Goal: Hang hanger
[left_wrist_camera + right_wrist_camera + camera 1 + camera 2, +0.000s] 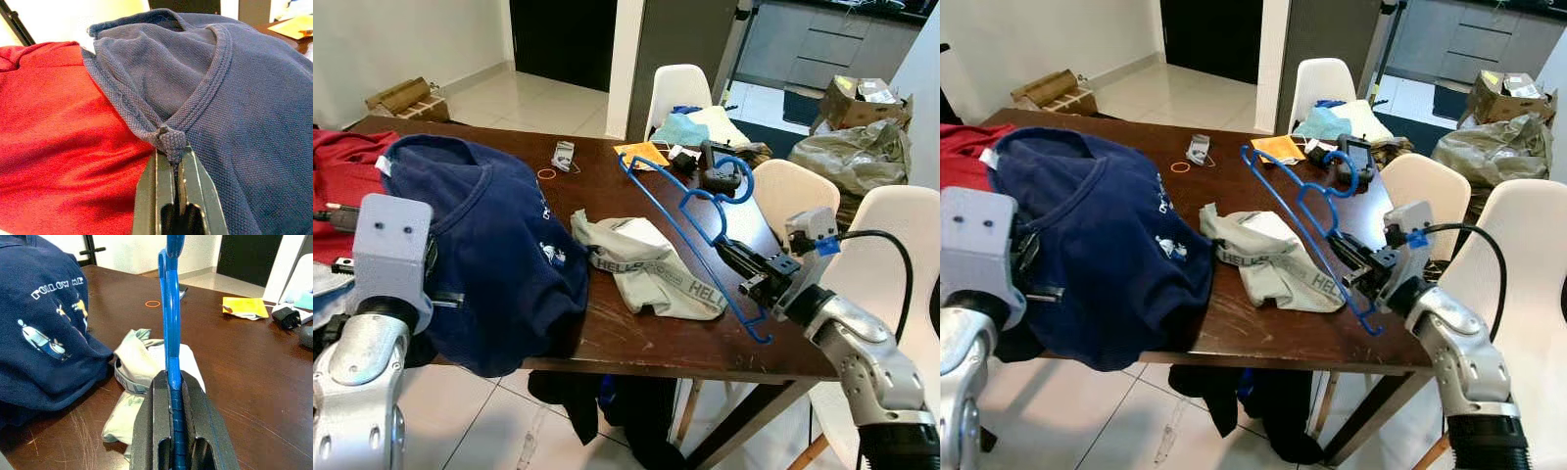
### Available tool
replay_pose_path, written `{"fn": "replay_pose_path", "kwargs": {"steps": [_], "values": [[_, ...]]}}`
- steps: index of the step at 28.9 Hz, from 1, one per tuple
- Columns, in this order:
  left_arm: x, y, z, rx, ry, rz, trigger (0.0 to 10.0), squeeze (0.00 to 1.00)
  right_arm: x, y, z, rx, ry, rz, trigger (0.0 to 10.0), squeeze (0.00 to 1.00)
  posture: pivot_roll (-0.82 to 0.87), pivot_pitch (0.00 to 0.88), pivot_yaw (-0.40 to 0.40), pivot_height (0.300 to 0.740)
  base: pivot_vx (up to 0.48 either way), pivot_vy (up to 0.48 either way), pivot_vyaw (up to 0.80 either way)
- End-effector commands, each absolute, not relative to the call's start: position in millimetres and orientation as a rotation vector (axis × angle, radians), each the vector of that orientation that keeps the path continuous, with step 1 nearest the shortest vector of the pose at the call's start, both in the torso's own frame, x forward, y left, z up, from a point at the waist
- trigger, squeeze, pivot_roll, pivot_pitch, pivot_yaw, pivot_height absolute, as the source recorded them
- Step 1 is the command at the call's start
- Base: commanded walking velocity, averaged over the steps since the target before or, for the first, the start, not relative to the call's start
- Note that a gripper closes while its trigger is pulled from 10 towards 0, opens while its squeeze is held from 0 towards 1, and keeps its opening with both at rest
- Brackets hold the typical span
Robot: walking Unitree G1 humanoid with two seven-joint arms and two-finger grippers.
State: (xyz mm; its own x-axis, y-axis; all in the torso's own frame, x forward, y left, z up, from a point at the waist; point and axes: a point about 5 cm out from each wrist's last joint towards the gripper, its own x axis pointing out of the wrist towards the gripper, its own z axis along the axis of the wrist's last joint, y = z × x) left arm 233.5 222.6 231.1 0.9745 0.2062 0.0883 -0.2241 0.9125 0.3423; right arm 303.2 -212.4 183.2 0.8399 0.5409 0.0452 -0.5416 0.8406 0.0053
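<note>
Right gripper [754, 277] reaches forward, jaws clamped on a blue hanger [690, 217]; left gripper [171, 147] pinches a navy shirt collar [195, 93].

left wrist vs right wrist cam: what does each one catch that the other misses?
Left wrist view alone: the left pincer pinching the neckline of the navy blue cotton t-shirt, with a red garment beside it. Right wrist view alone: the right pincer clamped on the blue plastic hanger, a pale grey-green cloth, an orange rubber band. Shared: the t-shirt and the dark wooden table.

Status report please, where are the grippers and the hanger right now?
Right gripper shut on blue hanger, held above table. Left gripper pinching navy shirt collar. Pale garment lies between.
</note>
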Motion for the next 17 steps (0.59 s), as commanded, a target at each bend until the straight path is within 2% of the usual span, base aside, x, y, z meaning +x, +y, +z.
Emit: {"fn": "replay_pose_path", "kwargs": {"steps": [1, 7, 10, 12, 14, 15, 16, 17], "values": [[233.9, 220.4, 225.2, 0.362, -0.026, 0.196, 0.0, 0.0, 302.0, -216.3, 187.7, 0.02, -0.058, 0.565, 10.0, 0.0, 0.08, 0.04, -0.088, 0.74, 0.0, 0.0, 0.0], [239.6, 217.4, 226.3, 0.351, -0.031, 0.151, 0.0, 0.0, 304.8, -213.0, 188.4, 0.021, -0.064, 0.566, 10.0, 0.0, 0.09, 0.026, -0.084, 0.74, 0.0, 0.0, 0.0], [254.4, 210.5, 244.4, 0.282, -0.107, 0.063, 0.0, 0.0, 307.5, -209.0, 190.0, 0.047, -0.084, 0.561, 10.0, 0.0, 0.09, 0.016, -0.08, 0.74, 0.0, 0.0, 0.0], [270.1, 200.7, 277.0, 0.208, -0.237, -0.027, 0.0, 0.0, 309.3, -206.6, 193.1, 0.098, -0.114, 0.55, 10.0, 0.0, 0.1, 0.008, -0.082, 0.74, 0.0, 0.0, 0.0], [270.1, 200.7, 277.0, 0.208, -0.237, -0.027, 0.0, 0.0, 309.3, -206.6, 193.1, 0.098, -0.114, 0.55, 10.0, 0.0, 0.1, 0.008, -0.082, 0.74, 0.0, 0.0, 0.0], [277.8, 190.9, 300.1, 0.197, -0.326, -0.107, 0.0, 0.0, 310.8, -205.1, 195.8, 0.139, -0.136, 0.546, 10.0, 0.0, 0.1, 0.0, -0.085, 0.74, 0.0, 0.0, 0.0], [277.8, 190.9, 300.1, 0.197, -0.326, -0.107, 0.0, 0.0, 310.8, -205.1, 195.8, 0.139, -0.136, 0.546, 10.0, 0.0, 0.1, 0.0, -0.085, 0.74, 0.0, 0.0, 0.0], [288.1, 172.3, 352.1, 0.158, -0.503, -0.291, 0.0, 0.0, 315.7, -196.0, 203.6, 0.227, -0.186, 0.552, 10.0, 0.0, 0.09, 0.0, -0.069, 0.74, 0.0, 0.0, 0.0]]}}
